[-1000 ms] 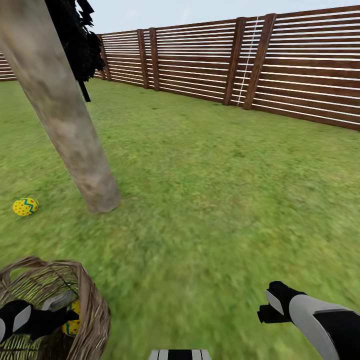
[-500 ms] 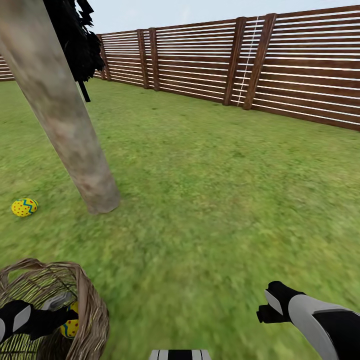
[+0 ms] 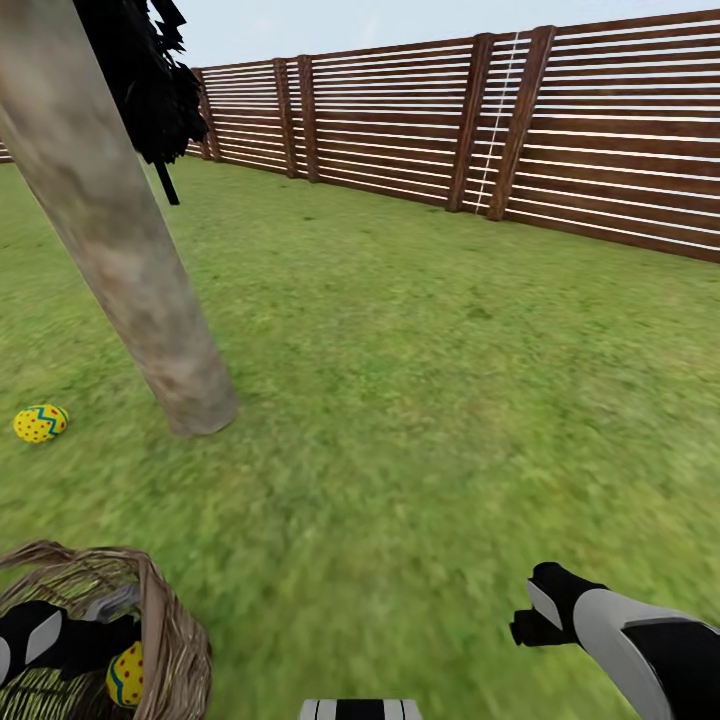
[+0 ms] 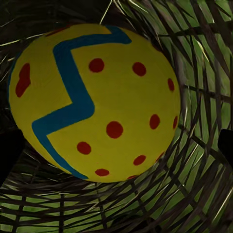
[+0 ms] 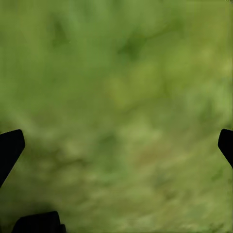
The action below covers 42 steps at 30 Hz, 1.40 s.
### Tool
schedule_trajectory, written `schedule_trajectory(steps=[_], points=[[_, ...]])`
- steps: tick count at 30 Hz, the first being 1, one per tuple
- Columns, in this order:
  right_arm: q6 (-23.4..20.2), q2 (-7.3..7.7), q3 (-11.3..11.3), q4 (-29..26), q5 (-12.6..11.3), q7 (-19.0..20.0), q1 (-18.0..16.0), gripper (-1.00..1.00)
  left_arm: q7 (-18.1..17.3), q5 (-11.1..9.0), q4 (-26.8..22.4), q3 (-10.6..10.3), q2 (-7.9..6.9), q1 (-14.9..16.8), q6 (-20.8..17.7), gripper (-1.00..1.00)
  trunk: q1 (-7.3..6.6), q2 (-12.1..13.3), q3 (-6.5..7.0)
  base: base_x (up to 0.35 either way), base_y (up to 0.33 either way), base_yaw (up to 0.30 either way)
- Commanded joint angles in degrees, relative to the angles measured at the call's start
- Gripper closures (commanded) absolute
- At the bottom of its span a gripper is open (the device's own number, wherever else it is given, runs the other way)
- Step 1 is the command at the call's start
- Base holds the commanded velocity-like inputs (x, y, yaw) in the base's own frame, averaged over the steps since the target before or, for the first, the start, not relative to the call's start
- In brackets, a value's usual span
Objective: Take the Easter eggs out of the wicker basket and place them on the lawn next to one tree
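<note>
Far left on the lawn: one Easter egg lying just beside the tree trunk. Lower left: wicker basket with the left gripper reaching inside, fingers spread wide either side of a second egg, contact unclear. Behind, a dark conical tree and a slatted brown fence closing the garden. Lower right: right gripper spread open over bare grass.
</note>
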State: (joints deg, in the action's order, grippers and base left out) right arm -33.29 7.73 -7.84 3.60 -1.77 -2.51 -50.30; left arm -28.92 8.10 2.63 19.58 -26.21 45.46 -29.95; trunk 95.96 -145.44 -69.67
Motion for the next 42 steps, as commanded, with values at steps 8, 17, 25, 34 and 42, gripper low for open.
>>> schedule_trajectory(steps=[8,17,25,34,42], points=[[-0.1,-0.08,-0.33,0.09,-0.19,-0.04,-0.06,-1.0,-0.17,0.52,0.1,0.64,-0.07,0.07,-0.11,-1.0,0.01,-0.04,-0.27,0.001,0.0,0.0],[-0.09,-0.08,-0.33,0.09,-0.19,-0.04,-0.06,-1.0,-0.17,0.52,0.05,0.64,-0.3,0.07,-0.11,-1.0,0.14,-0.1,-1.38,0.0,0.0,0.0],[-0.05,-0.08,-0.33,0.09,-0.17,-0.04,-0.06,-1.0,-0.17,0.52,0.01,0.64,-0.39,0.07,-0.11,-1.0,0.17,-0.12,-1.6,0.0,0.0,0.0],[-0.05,-0.08,-0.33,0.09,-0.18,-0.04,-0.06,-1.0,-0.17,0.15,0.01,0.64,-0.42,0.07,-0.11,-1.0,0.27,-0.17,-2.48,0.0,0.0,0.0],[-0.08,-0.08,-0.33,0.09,-0.17,-0.04,-0.06,-1.0,-0.17,-0.43,0.01,0.64,-0.43,0.07,-0.11,-1.0,0.27,-0.17,-2.48,0.0,0.0,0.0]])
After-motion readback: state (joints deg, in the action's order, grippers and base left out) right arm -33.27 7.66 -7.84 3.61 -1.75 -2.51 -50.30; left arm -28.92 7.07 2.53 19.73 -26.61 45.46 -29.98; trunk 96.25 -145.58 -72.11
